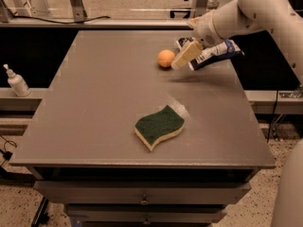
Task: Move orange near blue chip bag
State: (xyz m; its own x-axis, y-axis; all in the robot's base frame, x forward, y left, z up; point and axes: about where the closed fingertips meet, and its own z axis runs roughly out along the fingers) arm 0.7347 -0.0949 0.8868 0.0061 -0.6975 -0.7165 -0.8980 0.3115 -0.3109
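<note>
The orange point(165, 58) sits on the grey table point(94, 103) near its far right part, free of any grip. The blue chip bag point(215, 52) lies just to its right, a short gap away, partly hidden behind my gripper. My gripper point(186, 56) hangs a little above the table between the orange and the bag, open and empty, its beige fingers point(182, 59) just right of the orange.
A green-and-yellow wavy sponge point(159, 126) lies at the table's front middle. A small white pump bottle point(16, 81) stands on a ledge to the left. My white arm point(255, 8) reaches in from the upper right.
</note>
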